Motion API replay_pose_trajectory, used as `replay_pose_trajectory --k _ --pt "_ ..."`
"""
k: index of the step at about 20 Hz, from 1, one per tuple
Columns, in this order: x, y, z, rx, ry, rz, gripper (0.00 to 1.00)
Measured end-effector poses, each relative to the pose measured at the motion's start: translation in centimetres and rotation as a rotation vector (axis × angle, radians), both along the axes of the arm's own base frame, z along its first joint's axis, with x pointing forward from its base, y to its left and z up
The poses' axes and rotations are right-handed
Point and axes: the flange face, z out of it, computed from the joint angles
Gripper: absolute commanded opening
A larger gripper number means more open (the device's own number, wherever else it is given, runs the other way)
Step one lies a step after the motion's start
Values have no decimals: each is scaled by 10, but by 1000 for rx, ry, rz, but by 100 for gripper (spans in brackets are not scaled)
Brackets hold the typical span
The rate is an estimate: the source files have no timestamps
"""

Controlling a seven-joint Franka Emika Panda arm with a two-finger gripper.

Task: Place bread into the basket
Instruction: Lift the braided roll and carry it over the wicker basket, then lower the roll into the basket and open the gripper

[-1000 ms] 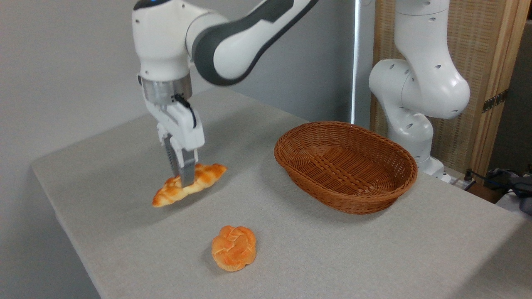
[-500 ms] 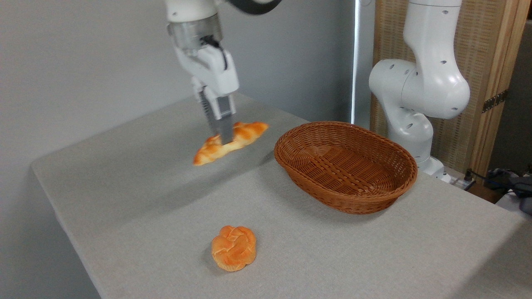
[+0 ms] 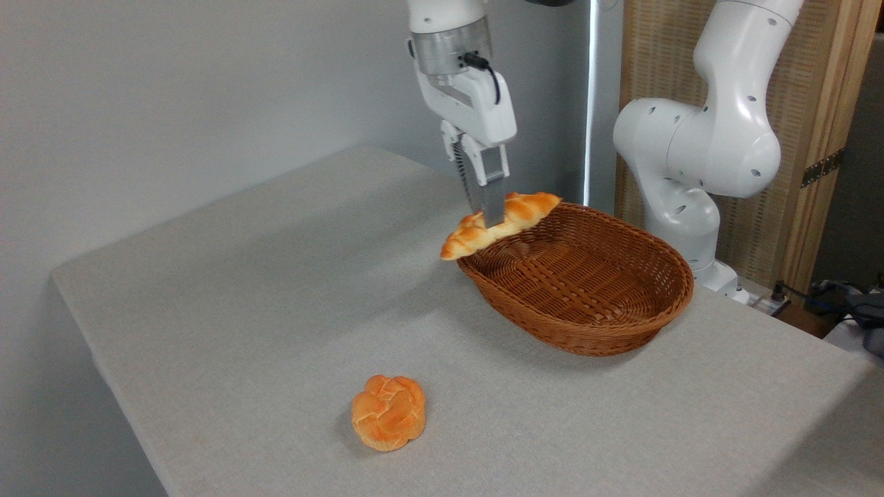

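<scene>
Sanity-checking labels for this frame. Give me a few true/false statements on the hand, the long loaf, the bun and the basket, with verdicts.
1. The hand is shut on the bread. True.
2. The bread lies flat on the basket floor. False: it hangs in the air, held at its middle, over the left rim of the basket.
3. The round bun sits on the table, apart from the basket. True.
4. The basket already holds a loaf. False: nothing lies inside it.
5. The bread is level. False: it tilts, its left tip lower than its right.
</scene>
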Motion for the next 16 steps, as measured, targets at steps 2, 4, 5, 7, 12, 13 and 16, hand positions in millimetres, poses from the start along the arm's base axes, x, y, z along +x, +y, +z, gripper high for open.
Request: replay_pose_trajectory --k 2,4,5,7,12,13,16 --pt "-14 0 -7 9 22 -12 36" --pt "-23 -1 -12 17 47 -19 37" --pt "-26 -1 -16 20 59 -23 43" --pt "-29 -3 -23 25 78 -30 59" --pt "-32 -3 -33 30 99 -34 88" --pt "-32 -3 -33 30 99 -33 89" --pt "-32 -2 -34 30 100 -33 94"
